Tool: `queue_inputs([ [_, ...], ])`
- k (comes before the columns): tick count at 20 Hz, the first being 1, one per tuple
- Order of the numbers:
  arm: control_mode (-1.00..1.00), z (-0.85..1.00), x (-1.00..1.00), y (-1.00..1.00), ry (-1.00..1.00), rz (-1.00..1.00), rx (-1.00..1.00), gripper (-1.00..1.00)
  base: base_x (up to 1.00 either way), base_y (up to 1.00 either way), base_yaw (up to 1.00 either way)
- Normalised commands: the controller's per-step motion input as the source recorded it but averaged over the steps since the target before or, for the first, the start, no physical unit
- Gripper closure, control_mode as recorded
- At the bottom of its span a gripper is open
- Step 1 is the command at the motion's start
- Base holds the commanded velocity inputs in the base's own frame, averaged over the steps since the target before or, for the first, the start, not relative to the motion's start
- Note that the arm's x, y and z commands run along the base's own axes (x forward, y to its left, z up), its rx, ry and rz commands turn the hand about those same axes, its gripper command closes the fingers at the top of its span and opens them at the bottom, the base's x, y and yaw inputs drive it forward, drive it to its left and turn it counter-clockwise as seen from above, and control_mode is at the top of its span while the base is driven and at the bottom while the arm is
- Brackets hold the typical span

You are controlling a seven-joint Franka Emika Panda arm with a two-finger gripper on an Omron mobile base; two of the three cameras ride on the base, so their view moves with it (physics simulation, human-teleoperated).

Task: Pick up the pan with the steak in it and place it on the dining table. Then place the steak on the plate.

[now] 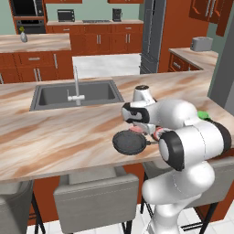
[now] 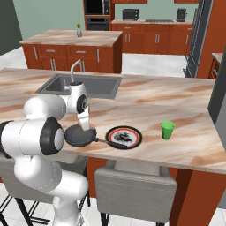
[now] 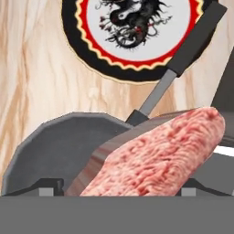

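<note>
The dark grey pan [image 1: 129, 142] [image 2: 79, 136] [image 3: 45, 146] rests on the marble dining table [image 1: 55, 141] [image 2: 176, 97], near its front edge. Its thin handle [image 3: 183, 50] points toward the plate [image 2: 110, 132] [image 3: 132, 68], a dark round plate with a red rim and a dragon picture, just beside the pan. The pinkish-red steak [image 3: 160, 155] [image 2: 92, 128] [image 1: 136, 130] sits tilted over the pan. My gripper [image 2: 84, 126] [image 1: 137, 125] [image 3: 121, 189] points down over the pan. Its jaws are closed on the steak, one on each side of it.
A green cup [image 2: 167, 130] [image 1: 202, 115] stands on the table to the right of the plate. A sink [image 1: 75, 93] [image 2: 84, 84] with a faucet is set into the table behind the pan. Grey stools [image 1: 96, 192] [image 2: 132, 181] line the near edge.
</note>
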Motion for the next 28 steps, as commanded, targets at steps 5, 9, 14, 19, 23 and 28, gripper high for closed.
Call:
queue_inputs([
  [5,-1.00,0.00,0.03,-0.76,0.00,-0.06,0.00,1.00,0.00,0.00,0.00],
  [9,-1.00,0.00,0.25,-0.82,0.00,-0.04,0.00,1.00,0.00,0.00,0.00],
  [14,-1.00,0.00,0.34,-0.79,0.00,-0.02,0.00,1.00,0.00,0.00,0.00],
  [19,-1.00,-0.04,0.31,-0.74,0.00,-0.01,0.00,1.00,0.00,0.00,0.00],
  [23,-1.00,-0.04,0.07,-0.32,-0.02,0.01,0.00,1.00,0.00,0.00,0.00],
  [28,-1.00,-0.16,0.00,-0.04,0.00,0.00,0.00,1.00,0.00,0.00,0.00],
])
